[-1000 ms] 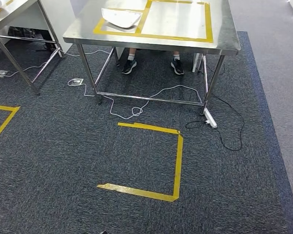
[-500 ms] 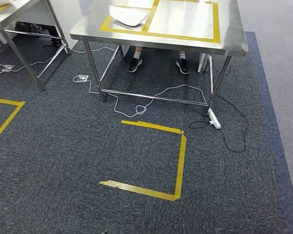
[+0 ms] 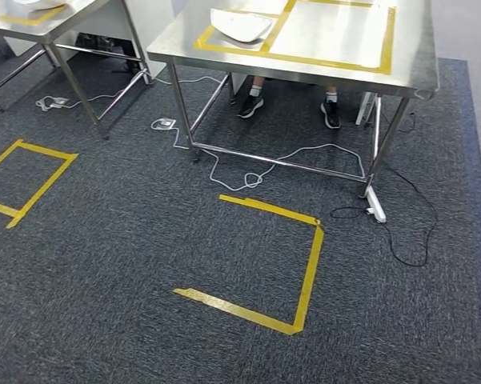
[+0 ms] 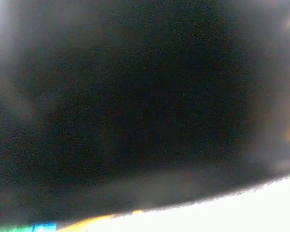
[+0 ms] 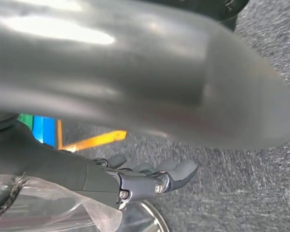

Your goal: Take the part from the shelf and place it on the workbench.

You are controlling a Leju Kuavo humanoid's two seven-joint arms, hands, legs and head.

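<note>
Right wrist view: right hand (image 5: 143, 181) fingers (image 5: 179, 170) extended, open, no part between them; left hand indiscernible.

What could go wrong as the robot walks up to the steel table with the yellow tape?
The white cable loops on the carpet just in front of the workbench, near the taped floor square; a foot could snag it. The power strip and black cord lie by a bench leg, another trip hazard. A person's shoes sit under the bench, so stepping too close might hit them.
</note>
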